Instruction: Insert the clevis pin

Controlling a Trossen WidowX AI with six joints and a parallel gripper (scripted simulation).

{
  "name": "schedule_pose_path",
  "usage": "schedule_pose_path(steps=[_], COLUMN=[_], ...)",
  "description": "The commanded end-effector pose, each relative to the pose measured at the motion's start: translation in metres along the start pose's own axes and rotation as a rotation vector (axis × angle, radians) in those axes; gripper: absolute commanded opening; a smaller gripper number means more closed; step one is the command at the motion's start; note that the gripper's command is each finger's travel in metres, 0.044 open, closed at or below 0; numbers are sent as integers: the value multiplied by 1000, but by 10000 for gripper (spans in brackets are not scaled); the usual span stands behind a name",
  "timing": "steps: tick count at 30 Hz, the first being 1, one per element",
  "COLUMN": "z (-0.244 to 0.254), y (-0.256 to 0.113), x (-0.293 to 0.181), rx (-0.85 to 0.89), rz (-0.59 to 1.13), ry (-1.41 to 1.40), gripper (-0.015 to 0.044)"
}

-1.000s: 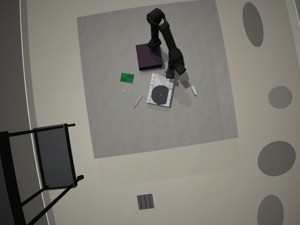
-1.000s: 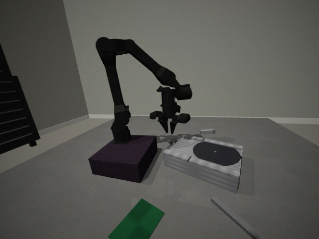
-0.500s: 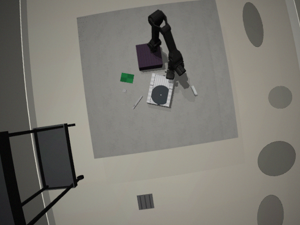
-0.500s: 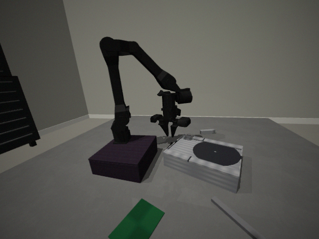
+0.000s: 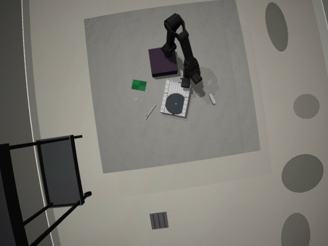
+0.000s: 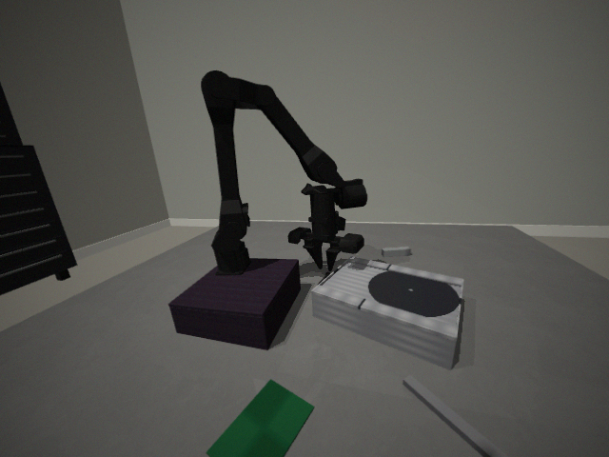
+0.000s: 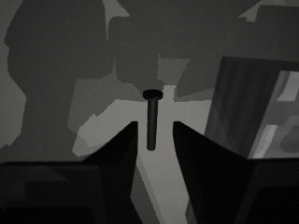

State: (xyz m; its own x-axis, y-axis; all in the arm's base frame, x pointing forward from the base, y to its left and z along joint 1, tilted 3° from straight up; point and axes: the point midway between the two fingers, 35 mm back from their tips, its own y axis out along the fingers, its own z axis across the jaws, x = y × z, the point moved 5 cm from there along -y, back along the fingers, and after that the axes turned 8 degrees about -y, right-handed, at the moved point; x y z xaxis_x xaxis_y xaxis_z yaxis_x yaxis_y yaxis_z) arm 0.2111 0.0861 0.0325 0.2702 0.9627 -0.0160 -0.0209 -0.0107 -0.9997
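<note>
Pin [image 7: 151,122] apparently between parted fingertips, near tray's edge [image 5: 175,115] [image 6: 383,327] [image 7: 224,103]

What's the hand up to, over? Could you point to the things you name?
Hand [image 6: 324,268] [image 7: 155,127] open, over the pin [image 7: 151,121], nothing gripped. Pin lying on the table beside the tray [image 5: 173,114] [image 6: 388,334]. Disc [image 5: 175,108] [image 6: 413,302] flat in tray, its hole unfilled. No obstruction seen between fingers and pin.

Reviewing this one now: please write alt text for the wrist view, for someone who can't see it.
A dark steel clevis pin with a round head lies on the grey table, seen between the open black fingers of the hand, its head beyond their tips. Part of the pale, rimmed steel tray shows at right.
</note>
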Motion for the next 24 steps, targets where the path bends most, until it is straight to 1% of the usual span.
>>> schedule_pose_path(steps=[1, 15, 24], z=[0, 1, 1], y=[8, 31, 32], x=[-1, -1, -1], rx=[4, 4, 4], rz=[10, 10, 10], ry=[2, 2, 2], gripper=[120, 120, 120])
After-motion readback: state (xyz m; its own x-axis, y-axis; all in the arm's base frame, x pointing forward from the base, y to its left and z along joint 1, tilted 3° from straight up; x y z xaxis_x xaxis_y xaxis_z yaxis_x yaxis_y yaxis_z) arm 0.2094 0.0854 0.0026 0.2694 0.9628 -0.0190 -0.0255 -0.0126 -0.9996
